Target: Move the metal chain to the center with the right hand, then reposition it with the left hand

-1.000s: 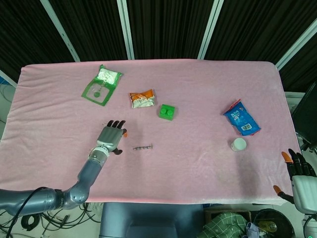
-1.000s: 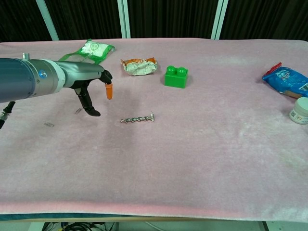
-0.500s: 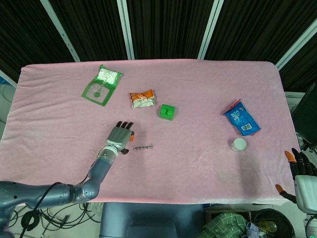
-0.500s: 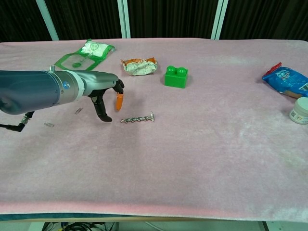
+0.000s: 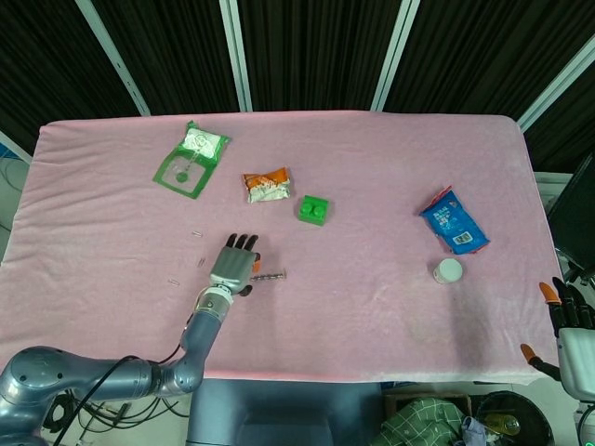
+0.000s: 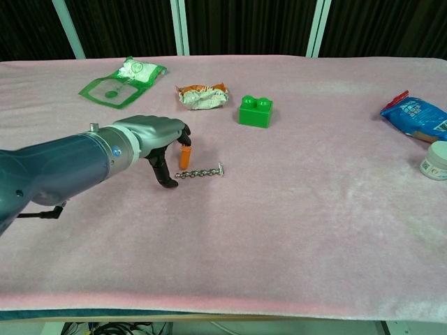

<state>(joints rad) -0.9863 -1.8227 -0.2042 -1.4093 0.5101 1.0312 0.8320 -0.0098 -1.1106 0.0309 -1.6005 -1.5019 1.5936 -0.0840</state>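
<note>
The metal chain (image 6: 200,172) lies flat on the pink table cloth near the middle, also seen as the chain (image 5: 271,275) in the head view. My left hand (image 6: 162,138) hovers just above the chain's left end, fingers pointing down and spread, holding nothing; in the head view the left hand (image 5: 234,263) sits right beside the chain. My right hand (image 5: 569,321) hangs off the table's right edge, fingers apart and empty, seen only in the head view.
A green brick (image 6: 255,112), a crumpled snack wrapper (image 6: 202,95) and a green packet (image 6: 120,78) lie behind the chain. A blue bag (image 6: 417,117) and a white jar (image 6: 436,160) sit at the right. Small clips (image 5: 197,233) lie left of the hand.
My left hand has moved right across the cloth and now stands over the chain's left end. The right hand has stayed almost still at the table's edge. The chain has not moved.
</note>
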